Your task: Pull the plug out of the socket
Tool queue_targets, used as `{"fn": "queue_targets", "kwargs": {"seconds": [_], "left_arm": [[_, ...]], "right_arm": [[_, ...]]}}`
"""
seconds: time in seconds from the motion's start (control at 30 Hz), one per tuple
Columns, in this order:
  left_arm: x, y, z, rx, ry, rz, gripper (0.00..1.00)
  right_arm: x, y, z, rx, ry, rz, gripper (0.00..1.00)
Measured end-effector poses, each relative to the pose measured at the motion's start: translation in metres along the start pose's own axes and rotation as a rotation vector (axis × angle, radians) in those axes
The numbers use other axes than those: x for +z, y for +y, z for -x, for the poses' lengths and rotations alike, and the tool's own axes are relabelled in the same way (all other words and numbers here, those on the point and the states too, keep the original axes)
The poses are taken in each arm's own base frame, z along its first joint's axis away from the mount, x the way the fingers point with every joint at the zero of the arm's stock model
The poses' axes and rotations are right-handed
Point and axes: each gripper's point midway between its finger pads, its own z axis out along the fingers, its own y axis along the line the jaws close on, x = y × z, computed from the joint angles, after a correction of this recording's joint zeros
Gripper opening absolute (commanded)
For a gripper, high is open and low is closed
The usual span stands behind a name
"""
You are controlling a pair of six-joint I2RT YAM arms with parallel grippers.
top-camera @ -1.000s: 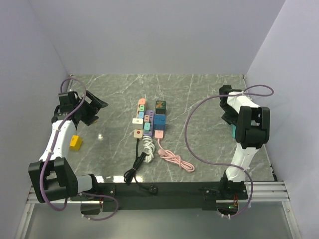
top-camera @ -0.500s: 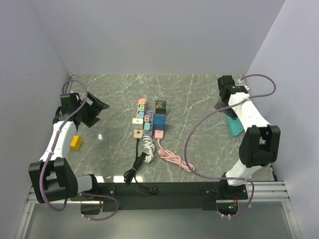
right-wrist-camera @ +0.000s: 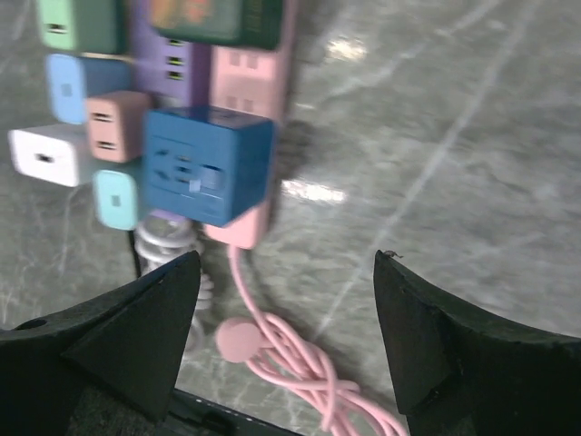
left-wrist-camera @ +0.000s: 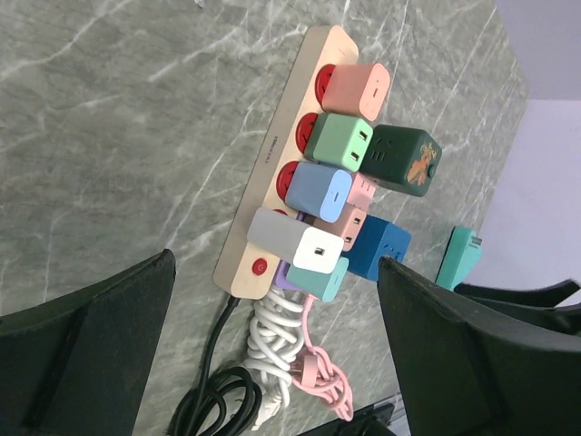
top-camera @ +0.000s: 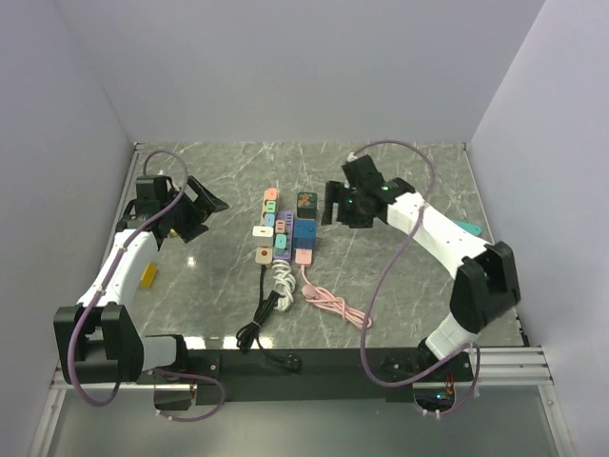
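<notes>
Left gripper (top-camera: 202,215) and right gripper (top-camera: 330,203) both spread wide and empty, on either side of the strips.
Nearest the bases lie a coiled black cord (top-camera: 255,324), a white cord bundle (top-camera: 282,278) and a looped pink cable (top-camera: 333,307). Beyond them, the beige power strip (top-camera: 265,227), purple power strip (top-camera: 283,249) and pink power strip (top-camera: 304,255) lie side by side, adapters seated. The blue cube adapter (top-camera: 304,231) sits on the pink one, just beside the right gripper.

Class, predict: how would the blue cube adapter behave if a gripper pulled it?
The blue cube adapter looks rigid and boxy, probably easy to pinch. Its pink strip looks unfastened on the table, so it may lift or slide along.
</notes>
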Motion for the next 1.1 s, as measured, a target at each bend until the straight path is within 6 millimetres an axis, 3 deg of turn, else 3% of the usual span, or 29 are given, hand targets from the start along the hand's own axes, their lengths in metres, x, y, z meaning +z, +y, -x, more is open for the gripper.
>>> {"fn": "queue_targets", "kwargs": {"seconds": [0.13, 0.27, 0.5, 0.63, 0.7, 0.83, 0.93, 1.1], "left_arm": [[0.002, -0.004, -0.006, 0.015, 0.013, -0.005, 0.99], [0.002, -0.006, -0.008, 0.021, 0.018, -0.008, 0.99], [0.003, -0.019, -0.025, 0.072, 0.056, -0.032, 0.99], [0.001, -0.045, -0.032, 0.152, 0.074, -0.050, 0.99], [0.003, -0.068, -0.035, 0.212, 0.076, -0.063, 0.99], [0.015, -0.115, -0.054, 0.345, 0.088, -0.090, 0.99], [0.032, -0.130, -0.077, 0.418, 0.124, -0.067, 0.99], [0.076, -0.139, -0.122, 0.527, 0.201, 0.019, 0.99]], "right_arm": [[0.014, 0.036, 0.012, -0.055, -0.003, 0.030, 0.84], [0.032, 0.055, 0.009, -0.092, 0.021, 0.013, 0.84], [0.043, 0.070, -0.003, -0.090, 0.051, 0.000, 0.85], [0.037, 0.071, 0.008, -0.041, 0.005, -0.006, 0.86], [0.028, 0.063, 0.011, 0.009, -0.021, -0.009, 0.86], [-0.007, 0.025, 0.025, 0.149, -0.102, -0.058, 0.87], [-0.035, -0.007, 0.039, 0.275, -0.188, -0.086, 0.87], [-0.057, -0.064, 0.024, 0.427, -0.236, -0.148, 0.87]]}}
